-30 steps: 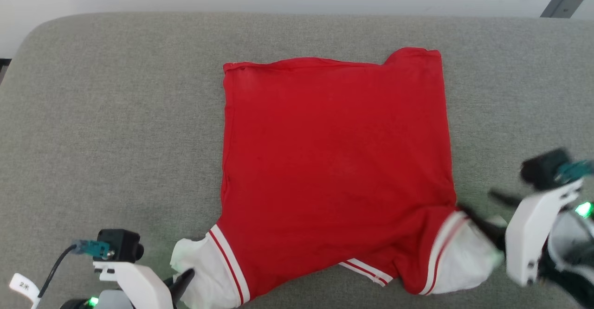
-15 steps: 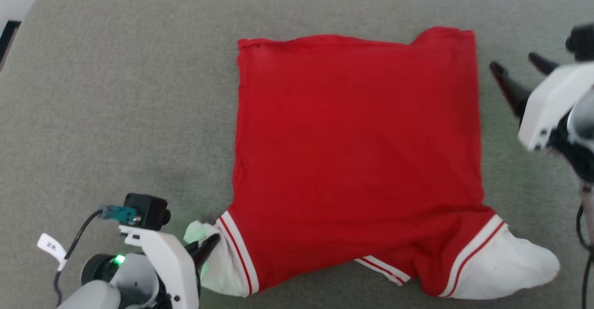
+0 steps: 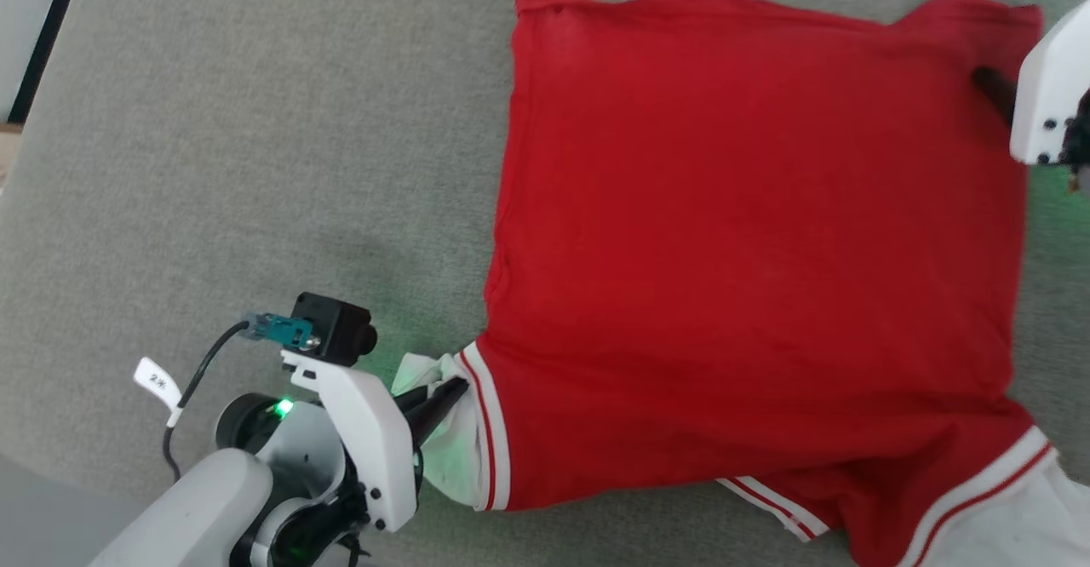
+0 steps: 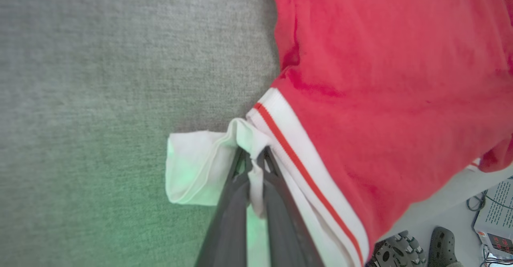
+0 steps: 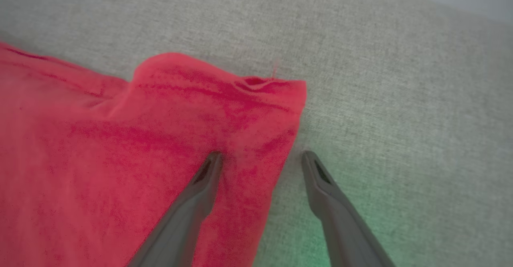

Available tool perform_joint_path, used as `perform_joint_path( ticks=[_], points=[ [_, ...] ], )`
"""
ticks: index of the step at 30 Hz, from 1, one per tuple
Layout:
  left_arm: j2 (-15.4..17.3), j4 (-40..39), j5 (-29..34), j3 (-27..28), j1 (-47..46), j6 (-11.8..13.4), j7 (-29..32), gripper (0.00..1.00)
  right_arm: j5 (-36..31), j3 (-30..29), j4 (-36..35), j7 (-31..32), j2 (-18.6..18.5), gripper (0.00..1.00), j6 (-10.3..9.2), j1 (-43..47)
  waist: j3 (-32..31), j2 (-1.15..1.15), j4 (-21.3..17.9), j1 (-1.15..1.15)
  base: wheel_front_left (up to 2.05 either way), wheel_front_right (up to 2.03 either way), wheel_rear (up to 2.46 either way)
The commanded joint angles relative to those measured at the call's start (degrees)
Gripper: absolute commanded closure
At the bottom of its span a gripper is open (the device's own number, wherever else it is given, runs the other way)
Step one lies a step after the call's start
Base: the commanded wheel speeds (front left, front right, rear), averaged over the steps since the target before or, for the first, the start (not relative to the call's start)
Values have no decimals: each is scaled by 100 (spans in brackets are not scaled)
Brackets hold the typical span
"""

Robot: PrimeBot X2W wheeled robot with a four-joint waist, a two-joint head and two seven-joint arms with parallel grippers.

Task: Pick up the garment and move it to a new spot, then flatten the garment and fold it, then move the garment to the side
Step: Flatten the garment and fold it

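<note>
Since a second ago the right pincer [image 5: 261, 154] has left the white sleeve end at the garment's near right and has gone up to its far right corner; the head camera has swung too, so the whole scene sits differently in its view. That pincer stands wide: one dark finger [image 5: 200, 183] lies over the red cloth and the other over bare grey, straddling the garment's right side edge just short of the corner, with nothing held. I cannot tell whether the tips press down. The left pincer [image 4: 254, 158] is as it was, closed tight on a fold of the left sleeve end [image 4: 196, 170], the white cloth bunched between its fingertips just beside the white-red-white striped band [image 4: 288, 138]. From there the garment [image 3: 749, 235] spreads flat and mostly smooth across the grey cushion [image 3: 255, 167], hem toward the cushion's far edge and sleeves toward its near edge, well apart from the cushion's left edge. The right sleeve end [image 3: 1052, 520] lies loose at the garment's near right.
</note>
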Motion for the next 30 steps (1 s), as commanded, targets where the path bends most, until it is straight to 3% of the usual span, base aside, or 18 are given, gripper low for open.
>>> perform_joint_path(
  ticks=[1, 7, 8, 9, 14, 19, 24, 30],
  points=[
    [-82, 95, 103, -28, -142, -61, -4, 100, 35, 30, 307, 145, -5, 0, -4, -206, 236, 0, 219, 0, 0, 0, 0],
    [-258, 403, -4, -56, -247, -184, -77, 100, 103, 248, 1533, 1213, 201, 0, -2, -143, 371, 0, 363, 0, 0, 0, 0],
    [-260, 453, -9, -55, -253, -200, -73, 100, 106, 325, 1667, 1401, 242, 15, -1, -106, 372, 0, 368, 0, 0, 0, 0],
    [-264, 495, -10, -56, -249, -197, -90, 100, 109, 419, 1713, 1505, 272, 100, -1, -61, 371, 0, 368, 0, 0, 0, 0],
    [-257, 625, -56, 79, -192, -198, -224, 100, 35, 557, 1649, 1191, 53, 100, -11, -222, 304, 0, 239, 0, 0, 0, 0],
    [-135, 648, -59, 186, -172, -145, -300, 100, 291, 634, 1404, 1038, 150, 100, -8, -262, 154, 0, 43, 0, 0, 0, 0],
    [58, 573, -125, 344, 1, -66, -401, 100, 810, 1032, 652, 935, 204, 100, -2, -157, -102, 0, -328, 0, 0, 0, 0],
    [355, 402, -174, 518, 315, 121, -495, 100, 1511, 1550, -534, 1153, -110, 100, -4, 288, -398, 0, -815, 0, 0, 0, 0]
  ],
)
